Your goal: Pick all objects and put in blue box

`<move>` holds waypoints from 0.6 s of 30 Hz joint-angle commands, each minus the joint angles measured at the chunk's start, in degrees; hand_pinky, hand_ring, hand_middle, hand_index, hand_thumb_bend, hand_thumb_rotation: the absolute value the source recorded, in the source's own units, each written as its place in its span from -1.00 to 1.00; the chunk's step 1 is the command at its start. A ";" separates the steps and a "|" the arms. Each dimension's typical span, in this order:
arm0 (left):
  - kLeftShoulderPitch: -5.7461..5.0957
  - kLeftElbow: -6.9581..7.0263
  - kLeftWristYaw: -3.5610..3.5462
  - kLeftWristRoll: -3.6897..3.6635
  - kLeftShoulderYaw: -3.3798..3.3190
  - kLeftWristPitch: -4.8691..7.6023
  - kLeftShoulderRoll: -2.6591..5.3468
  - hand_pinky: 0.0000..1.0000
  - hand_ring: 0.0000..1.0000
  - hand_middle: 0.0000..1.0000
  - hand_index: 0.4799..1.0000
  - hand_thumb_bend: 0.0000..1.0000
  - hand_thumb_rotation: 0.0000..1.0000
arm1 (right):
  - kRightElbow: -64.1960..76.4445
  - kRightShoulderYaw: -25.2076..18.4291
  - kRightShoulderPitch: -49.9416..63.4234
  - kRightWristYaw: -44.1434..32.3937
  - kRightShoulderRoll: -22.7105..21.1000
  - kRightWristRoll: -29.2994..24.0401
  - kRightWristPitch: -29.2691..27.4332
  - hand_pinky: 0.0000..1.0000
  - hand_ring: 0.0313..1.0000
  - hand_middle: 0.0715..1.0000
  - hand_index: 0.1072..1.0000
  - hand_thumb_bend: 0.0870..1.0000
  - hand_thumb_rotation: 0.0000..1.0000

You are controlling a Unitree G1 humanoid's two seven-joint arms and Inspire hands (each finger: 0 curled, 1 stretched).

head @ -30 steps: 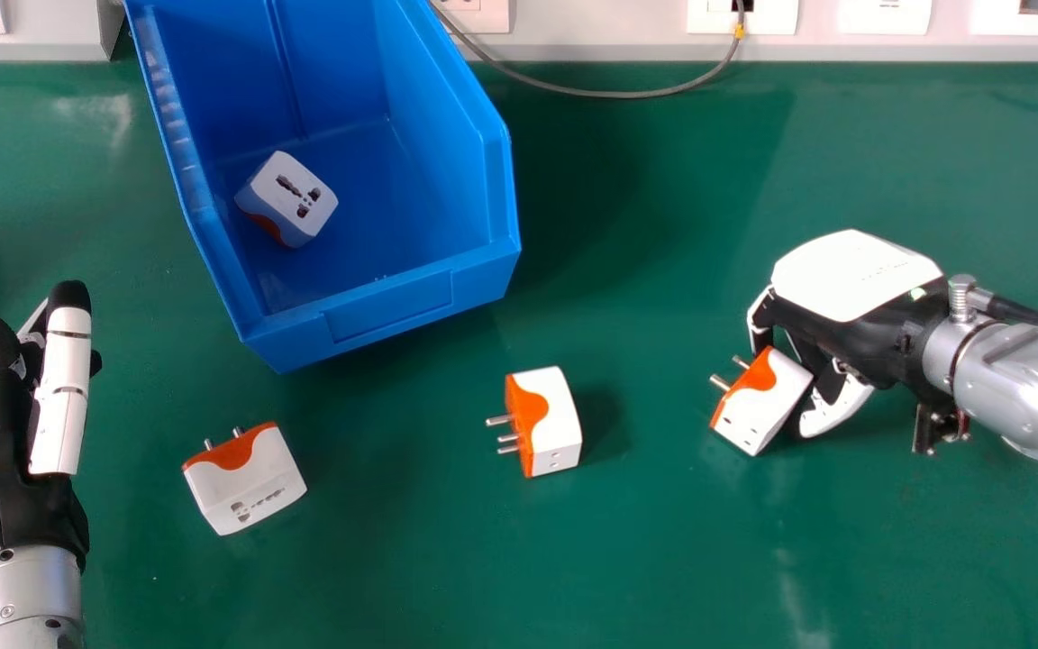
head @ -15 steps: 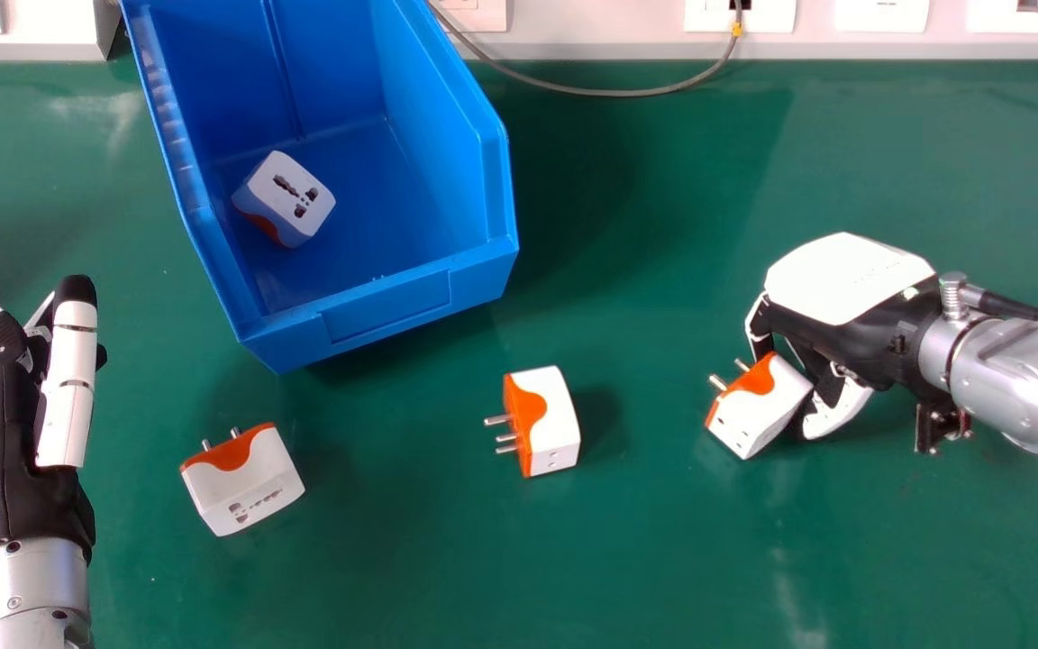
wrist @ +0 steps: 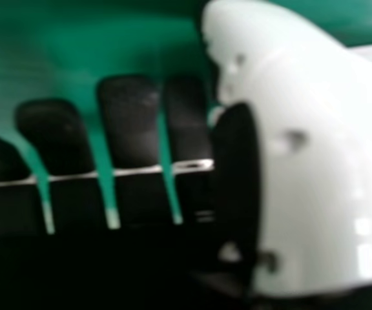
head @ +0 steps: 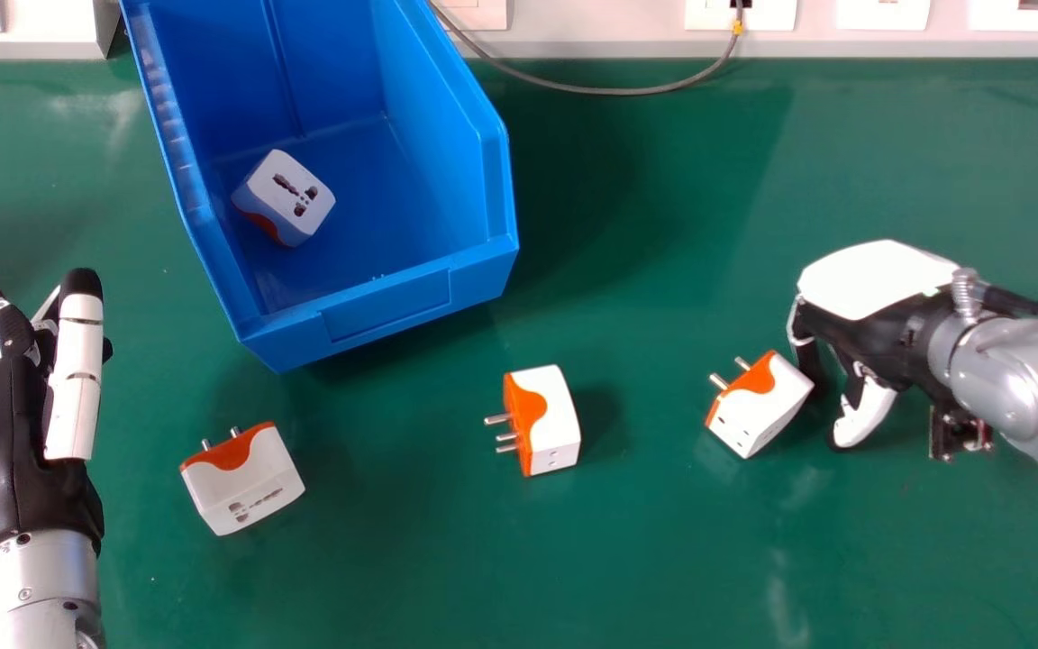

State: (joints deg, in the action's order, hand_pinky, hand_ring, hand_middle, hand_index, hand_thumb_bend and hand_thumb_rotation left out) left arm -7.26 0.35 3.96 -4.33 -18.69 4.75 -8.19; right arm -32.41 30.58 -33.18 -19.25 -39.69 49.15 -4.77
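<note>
at three o'clock, the right hand (head: 875,279) has fingers and thumb parted beside one adapter (head: 771,406); a second adapter (head: 550,424) lies at six, a third adapter (head: 249,478) at eight. toward ten, the blue box (head: 384,311) holds a fourth adapter (head: 283,200); the left hand (head: 14,442), near nine, has straight fingers.

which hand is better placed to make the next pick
Right, I'd say: the right hand is just beside the rightmost boxy white-and-orange plug adapter. The left hand has a wider gap to its nearest, the leftmost adapter.
</note>
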 commanded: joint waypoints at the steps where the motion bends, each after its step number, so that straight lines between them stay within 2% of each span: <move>1: 1.26 0.22 0.72 0.68 0.28 0.83 0.08 0.73 0.82 0.76 0.60 -0.08 0.65 | 1.60 -1.77 0.76 -0.05 -0.82 -0.03 2.42 -0.63 -0.59 -0.53 -0.16 -0.12 -0.70; 3: 2.01 -0.13 1.29 0.77 0.67 0.80 0.64 0.73 0.82 0.76 0.60 -0.08 0.65 | 2.26 -2.69 1.36 0.00 -0.56 -0.14 4.72 -0.63 -0.59 -0.53 -0.16 -0.12 -0.70; 4: 2.38 -0.33 1.53 0.81 0.85 0.85 0.89 0.74 0.83 0.76 0.60 -0.09 0.66 | 2.80 -3.35 1.70 -0.13 -0.35 -0.40 6.16 -0.50 -0.42 -0.37 -0.15 -0.12 -0.70; 6: 3.09 -0.78 1.96 0.70 1.14 0.93 1.30 0.74 0.83 0.76 0.60 -0.09 0.66 | 5.36 -5.08 2.72 -1.12 0.12 -0.93 10.21 -0.50 -0.42 -0.37 -0.15 -0.12 -0.70; 7: 3.40 -1.01 2.20 0.71 1.30 0.93 1.41 0.74 0.83 0.76 0.60 -0.09 0.66 | 6.10 -5.55 2.93 -1.49 0.31 -0.99 11.57 -0.37 -0.26 -0.20 -0.15 -0.12 -0.69; 8: 3.58 -1.17 2.36 0.70 1.43 0.95 1.44 0.74 0.83 0.76 0.60 -0.09 0.66 | 6.70 -5.82 3.11 -1.80 0.43 -0.96 12.52 -0.37 -0.26 -0.20 -0.15 -0.12 -0.69; 10: 4.09 -1.69 2.78 0.78 1.74 0.98 1.48 0.75 0.83 0.76 0.61 -0.10 0.67 | 8.16 -6.39 3.35 -2.11 0.58 -0.35 15.25 -0.17 -0.01 0.06 0.10 -0.12 -0.61; 12: 4.81 -2.37 3.29 1.10 2.11 1.06 1.62 0.75 0.84 0.76 0.60 -0.10 0.68 | 10.36 -7.52 3.92 -2.56 0.71 -0.38 18.27 -0.04 0.16 0.24 0.25 -0.12 -0.56; 18: 6.21 -3.50 4.01 1.49 2.72 0.75 1.70 0.75 0.84 0.76 0.60 -0.12 0.68 | 18.86 -10.53 8.22 -2.40 1.23 -0.57 23.99 0.15 0.42 0.49 0.45 -0.11 -0.50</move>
State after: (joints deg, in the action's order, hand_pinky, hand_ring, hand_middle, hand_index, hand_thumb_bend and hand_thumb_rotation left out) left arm -1.88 -3.39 7.67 -3.39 -16.02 4.75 -6.24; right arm -15.73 21.86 -25.82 -22.06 -38.22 48.88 18.02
